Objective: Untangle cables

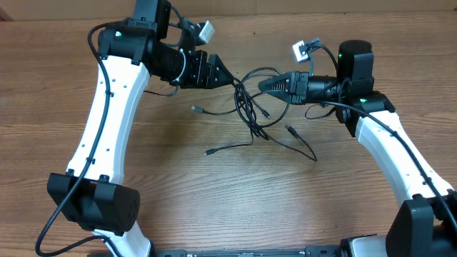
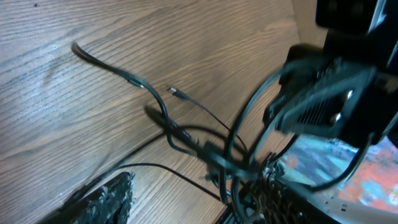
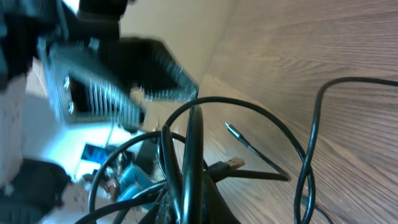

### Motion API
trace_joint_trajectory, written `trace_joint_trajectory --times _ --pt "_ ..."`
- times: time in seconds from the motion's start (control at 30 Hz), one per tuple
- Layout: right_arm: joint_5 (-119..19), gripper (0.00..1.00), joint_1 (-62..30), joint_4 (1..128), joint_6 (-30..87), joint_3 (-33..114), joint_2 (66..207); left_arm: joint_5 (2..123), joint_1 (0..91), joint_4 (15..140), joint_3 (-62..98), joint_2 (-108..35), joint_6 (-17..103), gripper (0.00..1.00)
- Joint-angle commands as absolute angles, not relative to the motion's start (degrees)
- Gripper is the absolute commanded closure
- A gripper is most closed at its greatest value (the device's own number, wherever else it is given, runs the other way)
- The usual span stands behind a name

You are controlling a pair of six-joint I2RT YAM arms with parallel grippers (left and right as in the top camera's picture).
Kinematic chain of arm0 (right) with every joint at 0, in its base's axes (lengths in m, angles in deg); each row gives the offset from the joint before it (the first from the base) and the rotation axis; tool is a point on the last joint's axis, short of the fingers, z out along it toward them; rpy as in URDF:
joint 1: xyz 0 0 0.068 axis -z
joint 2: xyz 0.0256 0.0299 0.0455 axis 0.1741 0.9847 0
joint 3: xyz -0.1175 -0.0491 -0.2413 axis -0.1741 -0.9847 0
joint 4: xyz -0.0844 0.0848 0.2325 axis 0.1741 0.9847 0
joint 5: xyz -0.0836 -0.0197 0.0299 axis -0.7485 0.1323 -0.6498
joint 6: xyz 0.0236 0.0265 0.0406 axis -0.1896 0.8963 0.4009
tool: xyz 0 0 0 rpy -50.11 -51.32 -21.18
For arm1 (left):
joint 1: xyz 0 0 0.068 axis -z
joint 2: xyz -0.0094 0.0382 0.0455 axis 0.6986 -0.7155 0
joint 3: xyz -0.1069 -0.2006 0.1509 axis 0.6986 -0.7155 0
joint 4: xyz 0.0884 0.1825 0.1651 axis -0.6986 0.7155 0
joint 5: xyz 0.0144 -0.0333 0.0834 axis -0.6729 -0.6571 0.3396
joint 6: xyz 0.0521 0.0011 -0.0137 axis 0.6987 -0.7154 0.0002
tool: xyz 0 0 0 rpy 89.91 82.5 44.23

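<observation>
Wood-grain table [image 1: 178, 193] fills the overhead view, and the two arms reach in from either side so that their tips nearly meet over its far half. The cables [image 1: 248, 114] lie as one loose knot just below the gap between the tips, on the side toward the robot's base.

The knot's long axis runs from that gap back toward the base, across the line that joins the two grippers. Free strands fan out from the knot. One plug end [image 1: 196, 108] lies toward the left arm and another [image 1: 208, 152] lies lower down. Two more plug ends [image 1: 291, 130] trail toward the right arm's side.

The right gripper [image 1: 263, 84] is closed on the cables. Its wrist view shows several black strands rising straight out of the pinch, and a loop arches from there toward the other arm. The left gripper [image 1: 228, 77] has its jaws standing apart. In its wrist view strands cross the gap close to one finger, but nothing looks clamped.

The top of the knot lies just beside the left gripper and slightly toward the base from it, so that arm looks best placed for a fresh hold. With the right side anchored, the likely call is for the left to close on a strand at the knot's near edge. It would then draw outward to its own side, at right angles to the knot's axis.
</observation>
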State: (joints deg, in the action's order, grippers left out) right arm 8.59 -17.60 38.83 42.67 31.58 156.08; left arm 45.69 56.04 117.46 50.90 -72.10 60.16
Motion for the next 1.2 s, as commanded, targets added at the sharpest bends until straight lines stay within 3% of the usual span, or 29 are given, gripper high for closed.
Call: trace_joint_trajectory --times 0.0,0.13,0.37,0.47,0.67,1.17 --pt "6.69 0.96 -17.34 34.78 54.36 32.87 155.86 49.48 56.11 118.67 52.02 -72.38 62.89 0.35" --pt "-0.46 0.96 -17.36 31.9 62.93 32.87 155.86 51.2 55.87 120.44 52.02 -72.38 62.89 0.39" --pt "-1.73 0.95 -17.4 31.92 64.33 32.87 155.86 49.65 57.66 119.93 52.0 -72.38 62.85 0.4" --pt "-1.55 0.95 -17.4 31.92 64.33 32.87 155.86 51.2 58.73 118.49 51.82 -72.4 60.62 0.45" --pt "-0.9 0.95 -17.4 31.96 64.55 32.87 155.86 61.41 61.77 116.72 51.63 -72.67 53.36 0.45" --pt "-0.02 0.95 -17.4 31.92 67.08 32.87 155.86 66.55 65.09 114.03 50.58 -72.71 48.62 0.42"
